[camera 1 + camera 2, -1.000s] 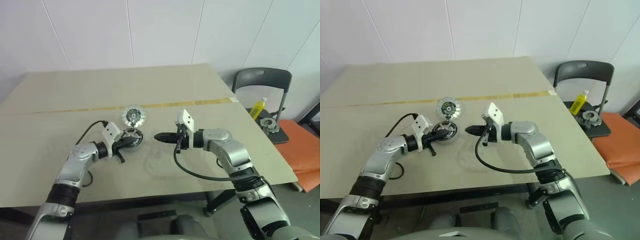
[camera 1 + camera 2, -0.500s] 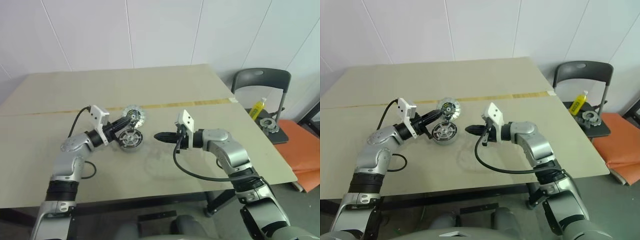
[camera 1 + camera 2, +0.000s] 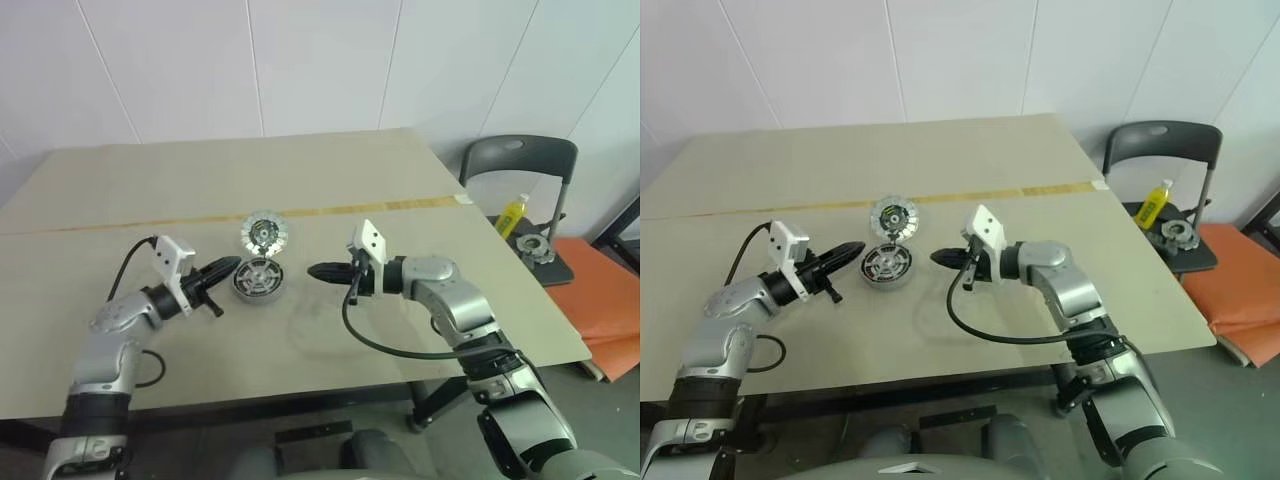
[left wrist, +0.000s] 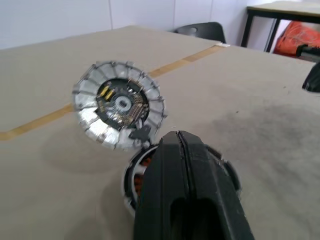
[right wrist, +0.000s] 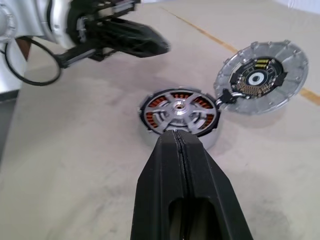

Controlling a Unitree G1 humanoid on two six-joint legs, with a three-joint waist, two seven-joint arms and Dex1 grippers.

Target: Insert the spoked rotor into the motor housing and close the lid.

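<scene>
As the left gripper (image 3: 228,267) drew back from the motor housing (image 3: 258,281), it came away to the left side with its two fingers pressed together and nothing between them. One second before, it was right on the housing; now it hovered just beside it. The spoked rotor (image 5: 178,114) already sat inside the housing, its silver spokes over the copper windings, so I judged that the first step was done. The lid (image 3: 265,234) was still open, tilted up behind the housing and joined to it at one edge, with its studded face showing. Closing it remained. The right gripper (image 3: 318,271) had not moved; it was also clenched and empty, pointing at the housing from the other side. I could read no brand or writing anywhere.
</scene>
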